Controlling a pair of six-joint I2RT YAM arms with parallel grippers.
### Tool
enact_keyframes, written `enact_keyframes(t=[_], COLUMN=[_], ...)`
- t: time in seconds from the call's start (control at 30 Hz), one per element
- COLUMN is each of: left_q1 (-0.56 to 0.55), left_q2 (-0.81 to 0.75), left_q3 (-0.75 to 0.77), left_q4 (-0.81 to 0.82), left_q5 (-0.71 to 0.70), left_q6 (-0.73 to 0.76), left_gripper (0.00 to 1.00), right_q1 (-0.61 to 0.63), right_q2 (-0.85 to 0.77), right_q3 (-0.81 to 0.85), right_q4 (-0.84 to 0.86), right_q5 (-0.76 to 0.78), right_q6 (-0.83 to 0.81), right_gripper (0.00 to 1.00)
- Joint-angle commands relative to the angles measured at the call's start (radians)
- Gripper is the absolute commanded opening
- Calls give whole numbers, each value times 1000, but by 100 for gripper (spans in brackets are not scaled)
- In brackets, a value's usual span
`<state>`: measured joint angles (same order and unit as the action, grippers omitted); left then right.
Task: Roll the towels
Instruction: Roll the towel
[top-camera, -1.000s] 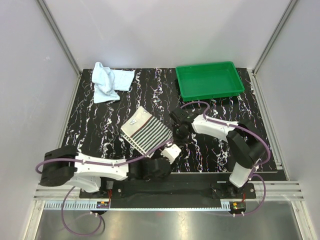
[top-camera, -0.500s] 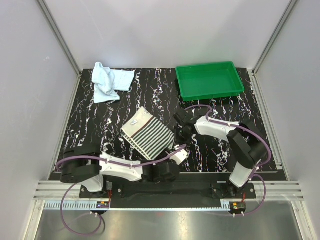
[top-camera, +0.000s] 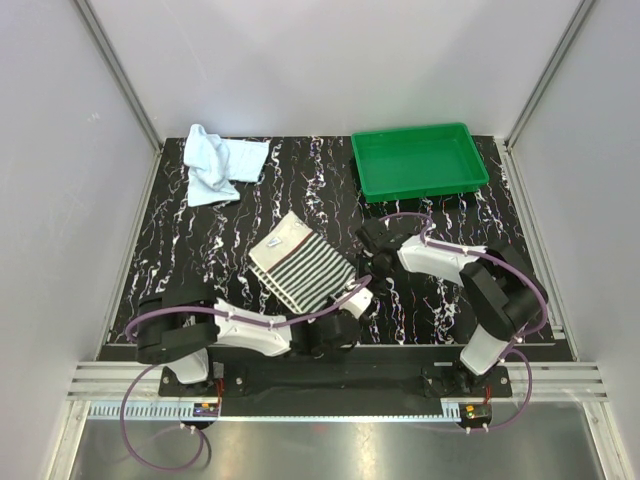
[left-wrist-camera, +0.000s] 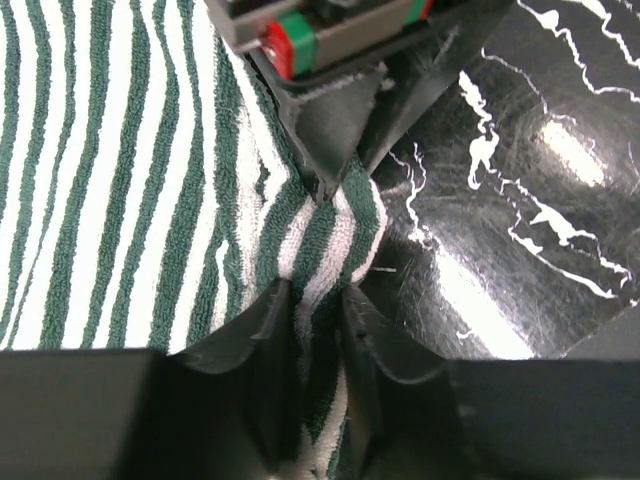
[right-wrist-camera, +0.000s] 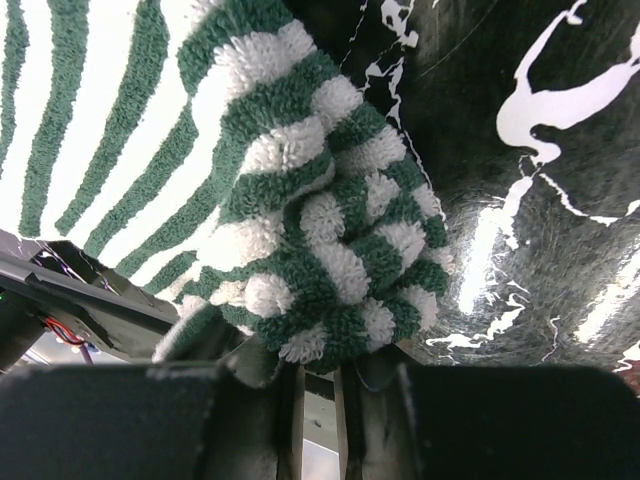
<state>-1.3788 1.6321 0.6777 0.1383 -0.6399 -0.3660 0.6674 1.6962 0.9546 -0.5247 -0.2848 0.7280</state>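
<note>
Whereas the left gripper (left-wrist-camera: 312, 300) stood wider a second ago, it now pinches the right-hand edge of the striped towel (top-camera: 305, 268) at the centre of the table (top-camera: 425, 300) — the right gripper (right-wrist-camera: 318, 375) clamped on the same edge — with the blue towel (top-camera: 215, 165) unmoved far left.

Near towel (top-camera: 300, 268) central; far towel (top-camera: 218, 163) back left, tray (top-camera: 420, 165) back right.

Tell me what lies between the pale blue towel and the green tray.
Nothing stands there. In the top view, only bare black marbled tabletop runs between the pale blue towel and the green tray.
</note>
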Motion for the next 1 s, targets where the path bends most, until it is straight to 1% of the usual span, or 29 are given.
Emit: enact_keyframes(t=[0.0, 0.03, 0.07, 0.1, 0.17, 0.2, 0.3, 0.33, 0.43, 0.5, 0.53, 0.57, 0.6, 0.63, 0.7, 0.73, 0.8, 0.83, 0.87, 0.9, 0.93, 0.97], left_q1=[30, 34, 37, 38, 41, 47, 58, 63, 83, 109, 119, 132, 159, 170, 217, 234, 298, 323, 346, 392, 417, 438], left_q2=[54, 57, 58, 57, 54, 51, 45, 35, 17, 11, 8, 5, 5, 3, 2, -5, -29, -37, -47, -64, -74, -81], left_q3=[-20, -18, -15, -13, -12, -10, -3, -4, -9, -10, -10, -10, -4, -4, -7, -16, -41, -70, -85, -99, -125, -136], left_q4=[52, 50, 49, 43, 40, 37, 26, 27, 33, 41, 46, 47, 44, 46, 49, 64, 121, 150, 176, 231, 263, 292], left_q5=[52, 55, 66, 65, 89, 101, 147, 181, 255, 310, 336, 403, 433, 477, 534, 596, 673, 762, 805, 845, 932, 975], left_q6=[-25, -25, -27, -30, -28, -30, -34, -36, -48, -66, -76, -96, -106, -119, -155, -169, -223, -243, -261, -301, -324, -373], left_gripper=[17, 14, 4, 0, 0, 0, 0, 0, 0, 0, 0, 0, 0, 0, 0, 0, 0, 0, 0, 0, 0, 0], right_q1=[9, 8, 1, -3, -23, -32, -83, -98, -147, -172, -176, -181, -184, -187, -187, -190, -190, -189, -189, -190, -190, -190], right_q2=[-16, -20, -26, -41, -59, -82, -131, -142, -185, -213, -225, -237, -274, -292, -341, -360, -426, -452, -478, -533, -562, -591], right_q3=[-33, -33, -31, -30, -20, -16, -2, 6, 32, 62, 79, 93, 108, 142, 174, 196, 196, 172, 153, 132, 77, 49], right_q4=[-63, -76, -86, -95, -130, -147, -195, -216, -263, -285, -316, -331, -345, -381, -420, -448, -437, -402, -379, -345, -268, -235], right_q5=[-53, -41, -33, -25, 9, 21, 59, 76, 130, 154, 208, 240, 275, 373, 468, 536, 549, 526, 506, 474, 399, 368], right_q6=[-33, -35, -42, -48, -61, -65, -82, -88, -102, -102, -99, -87, -81, -70, -44, -36, -35, -35, -38, -45, -53, -49], right_gripper=[3, 5, 7, 16, 26, 39, 51, 63, 74, 78, 79, 81, 81, 82, 83, 83, 83, 83, 83, 83, 83, 83])
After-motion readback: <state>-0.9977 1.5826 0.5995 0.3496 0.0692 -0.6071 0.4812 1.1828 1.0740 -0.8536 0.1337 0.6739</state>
